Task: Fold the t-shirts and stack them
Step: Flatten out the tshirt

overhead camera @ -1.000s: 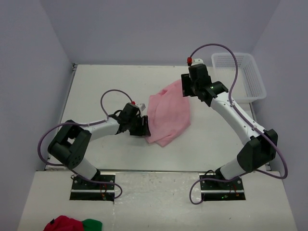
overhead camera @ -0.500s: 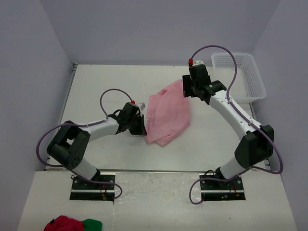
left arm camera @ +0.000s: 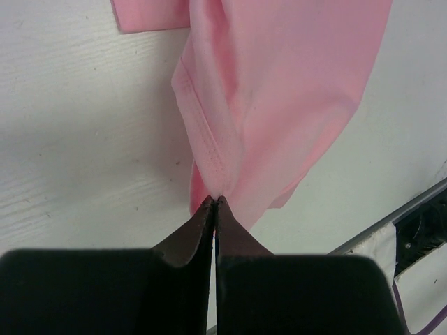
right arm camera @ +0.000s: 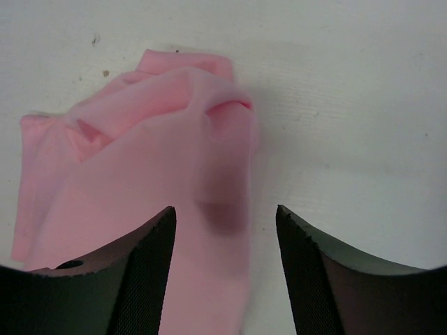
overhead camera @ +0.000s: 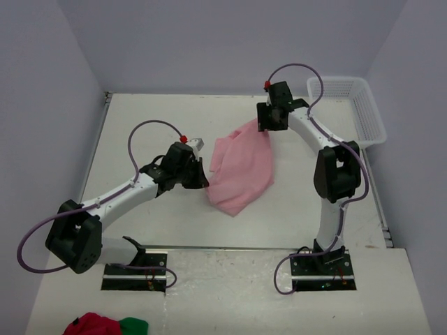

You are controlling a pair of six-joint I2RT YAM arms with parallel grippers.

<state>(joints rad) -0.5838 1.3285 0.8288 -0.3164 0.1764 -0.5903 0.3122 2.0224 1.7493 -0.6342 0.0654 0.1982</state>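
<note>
Across the middle of the white tabletop (overhead camera: 140, 125), between the two arms, lies the light pink t-shirt (overhead camera: 241, 167), crumpled into a loose, roughly diamond-shaped heap with one corner towards the far side and another towards the near side. Its cloth is plain, soft and matte, and it lies in broad folds. The left wrist view shows a hem (left arm camera: 202, 132) with two parallel rows of stitching running down to the pinch point. Any neck label is hidden in the folds.

The left fingers (left arm camera: 195, 230) are pressed tight together, with the stitched hem at the shirt's near-left edge caught between their tips. The cloth rises into a ridge there and spreads out beyond it.

The right fingers (right arm camera: 143, 279) stand wide apart over the shirt's far corner, where the fabric bunches into a few rounded puckers. Pink cloth shows in the gap between them but is not clamped, and I cannot tell whether they touch it.

A white mesh basket (overhead camera: 370, 115) sits at the far right corner of the tabletop, well apart from the shirt. A red and green bundle of cloth (overhead camera: 105, 325) lies at the near left, in front of the arm bases.
</note>
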